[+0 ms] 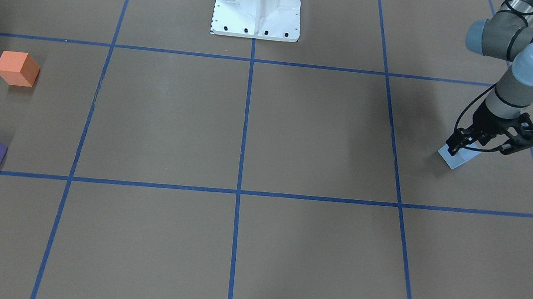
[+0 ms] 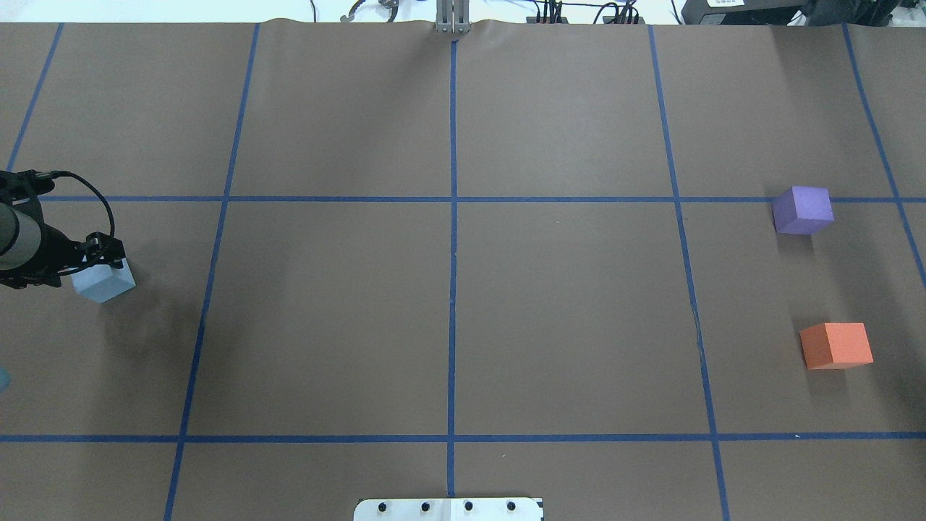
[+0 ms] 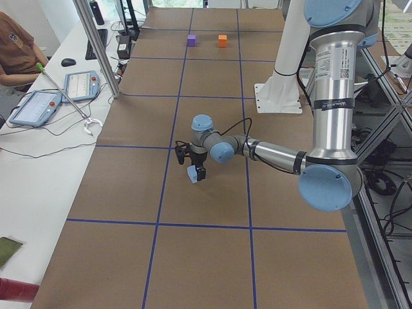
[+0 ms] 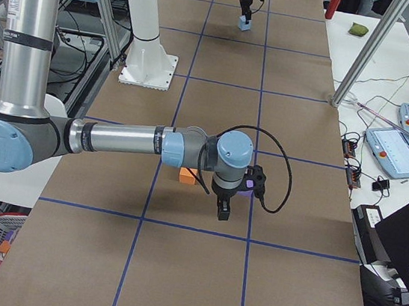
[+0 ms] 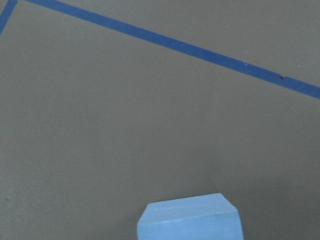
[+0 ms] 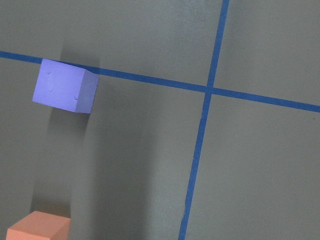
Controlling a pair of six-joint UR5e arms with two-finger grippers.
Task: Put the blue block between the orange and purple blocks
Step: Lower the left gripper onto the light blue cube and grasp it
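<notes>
Blue block (image 2: 105,282) sits on table under open left pincer (image 2: 92,262); no writing legible.

On my screens the table (image 2: 564,304) was flat brown, ruled into squares by a grid of blue tape lines (image 2: 453,289). The blue block (image 2: 107,282) read as a pale sky blue, the purple block (image 2: 802,210) a soft violet, the orange block (image 2: 836,346) a salmon orange. The left arm (image 1: 521,73) was grey metal with light-blue joint caps, its left gripper (image 1: 472,148) black. The robot's base (image 1: 258,5) was white.
</notes>
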